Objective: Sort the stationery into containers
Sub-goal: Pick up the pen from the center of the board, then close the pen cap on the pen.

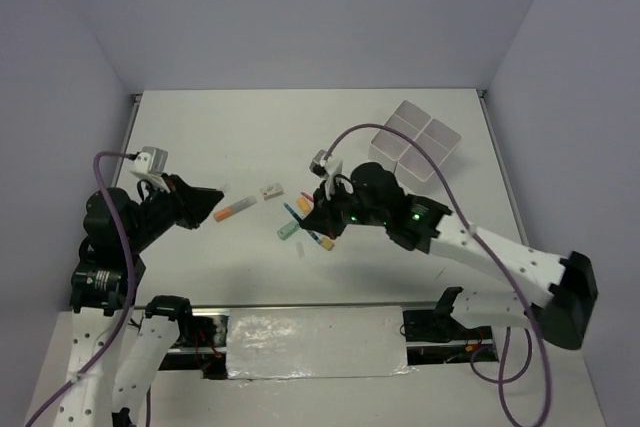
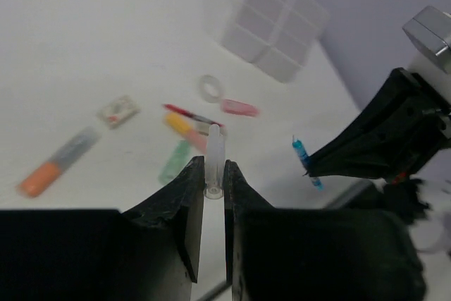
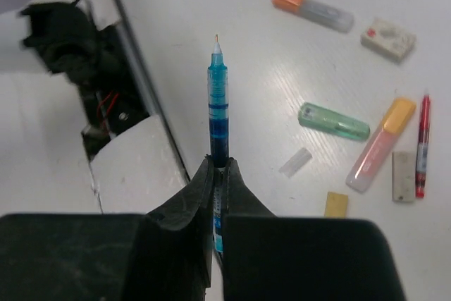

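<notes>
Blue pen (image 3: 218, 103) in clamped right tool (image 3: 218, 165)

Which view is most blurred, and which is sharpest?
Left wrist view: mostly soft, white four-compartment box blurry, translucent white cap in the left claw fairly sharp. Right wrist view: crisp, thin blue pen in the right claw sharp. Top view: even light, faint shadows.

Lab cell: white table (image 1: 250, 137), plain walls (image 1: 300, 7) (grey-lilac).
</notes>
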`<state>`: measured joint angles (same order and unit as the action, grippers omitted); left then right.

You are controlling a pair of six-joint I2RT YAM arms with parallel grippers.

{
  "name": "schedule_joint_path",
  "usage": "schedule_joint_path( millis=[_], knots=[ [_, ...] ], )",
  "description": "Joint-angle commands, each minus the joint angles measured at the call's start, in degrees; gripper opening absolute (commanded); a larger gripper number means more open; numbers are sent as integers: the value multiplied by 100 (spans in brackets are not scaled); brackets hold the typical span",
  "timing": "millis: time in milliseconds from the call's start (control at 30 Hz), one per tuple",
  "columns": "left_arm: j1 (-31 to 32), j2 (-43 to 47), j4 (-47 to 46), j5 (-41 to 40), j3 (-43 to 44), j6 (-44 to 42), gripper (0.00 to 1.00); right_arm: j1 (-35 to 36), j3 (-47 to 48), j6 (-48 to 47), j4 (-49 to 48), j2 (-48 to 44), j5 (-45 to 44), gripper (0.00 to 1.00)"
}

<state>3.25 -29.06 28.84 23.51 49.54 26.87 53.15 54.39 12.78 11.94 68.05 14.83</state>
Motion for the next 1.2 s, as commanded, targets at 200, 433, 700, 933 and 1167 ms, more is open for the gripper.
schedule_joint_path(
  millis=[200, 433, 700, 933, 1167],
  knots=[
    [62, -900, -3394, 4716, 231, 2331, 0, 636, 642, -1963, 2662, -1488, -624, 0],
    [571, -1347, -2659, 4751, 258, 1639, 0, 934, 1284, -2270, 3604, -882, -1483, 0],
    [1776, -2016, -353, 3363, 601, -525, 0, 1786, 1521, -2491, 3989, -794, -2195, 0],
    [2127, -1867, -1071, 3669, 171, -254, 0, 2182, 1399, -2455, 3974, -1373, -1810, 0],
    [2251, -1840, -1354, 3652, -84, -121, 0, 2279, 1548, -2508, 3781, -1180, -1931, 0]
  ],
)
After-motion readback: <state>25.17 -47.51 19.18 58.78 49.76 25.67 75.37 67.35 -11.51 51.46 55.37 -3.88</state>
